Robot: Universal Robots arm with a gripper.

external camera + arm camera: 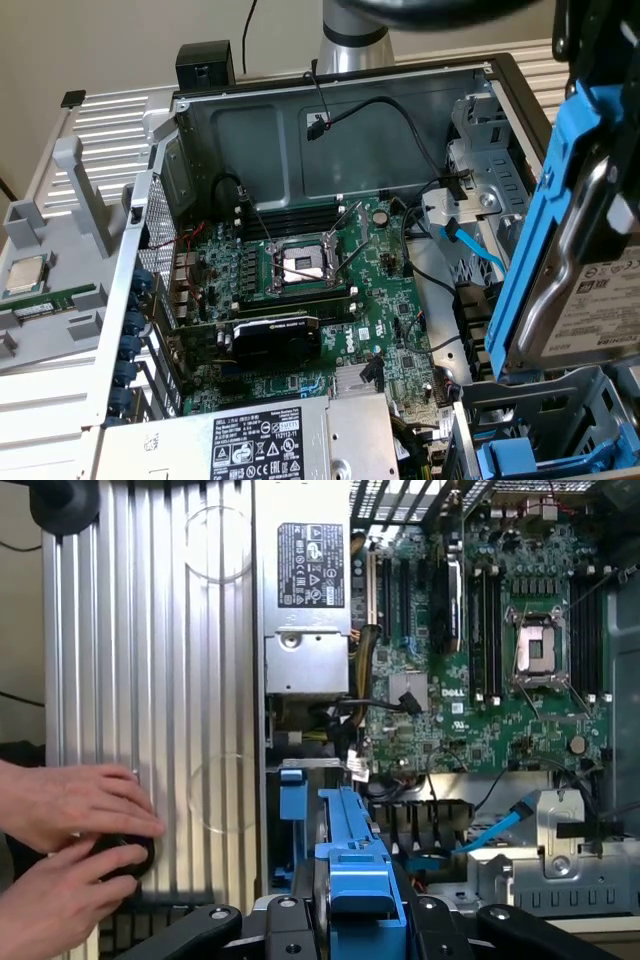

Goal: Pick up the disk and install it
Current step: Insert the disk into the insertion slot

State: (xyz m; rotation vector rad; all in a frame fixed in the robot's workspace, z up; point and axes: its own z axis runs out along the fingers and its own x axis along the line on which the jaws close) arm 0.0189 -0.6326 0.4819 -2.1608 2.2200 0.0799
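Observation:
The disk (600, 300) is a silver drive with a white barcode label, clipped in a blue carrier frame (545, 230). It hangs tilted on the exterior view's right, above the drive cage (560, 400) of the open computer case. In the wrist view my gripper (360, 920) is shut on the disk's blue carrier (350, 865), with a black finger (285, 920) on either side. The far end of the disk points down toward the cage bays (420, 825).
A second blue-framed drive (540, 460) sits in the cage below. The motherboard (300, 265), power supply (270, 440) and a blue cable (475, 245) fill the case. A processor chip (25, 272) lies on the grey stand. A person's hands (70, 820) rest on the ribbed panel beside the case.

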